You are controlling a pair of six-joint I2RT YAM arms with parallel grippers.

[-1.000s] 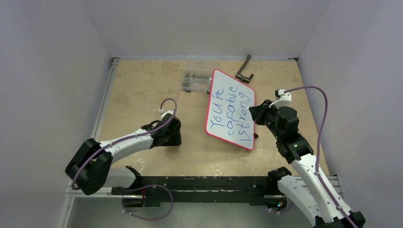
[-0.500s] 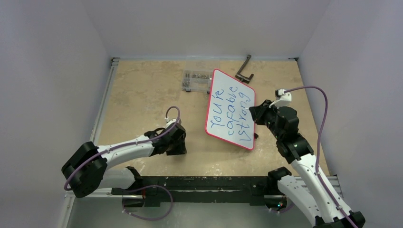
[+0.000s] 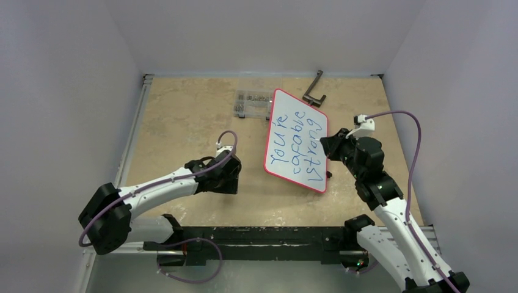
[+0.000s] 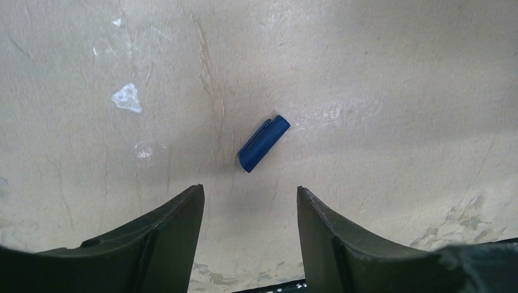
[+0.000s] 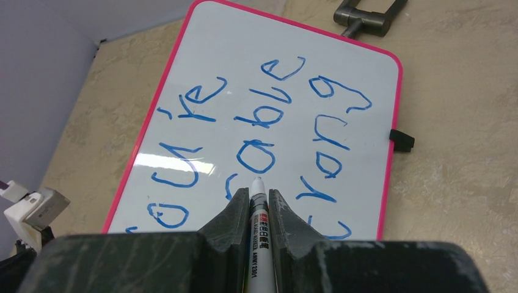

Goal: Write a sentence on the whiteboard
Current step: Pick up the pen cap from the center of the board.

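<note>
The whiteboard (image 3: 282,160), white with a thin red frame, stands tilted in the middle of the table. The sentence (image 3: 297,145) in blue marker reads about "You're capable strong". My right gripper (image 3: 327,146) sits at the board's right edge, shut on a white marker (image 5: 258,244). The marker's tip points at the whiteboard (image 5: 366,79), close to the sentence (image 5: 262,122), between the right gripper's (image 5: 257,194) fingers. My left gripper (image 3: 227,180) hangs open over the tabletop left of the board. A blue marker cap (image 4: 263,143) lies on the table just ahead of the left gripper's (image 4: 250,190) fingertips.
A clear box of small parts (image 3: 253,102) sits behind the board's left corner. A black L-shaped metal tool (image 3: 314,90) lies at the back. One black foot (image 5: 401,140) of the board sticks out at its right edge. Walls close in on three sides.
My left arm has moved slightly nearer and up. The right arm, marker and board have not moved.
</note>
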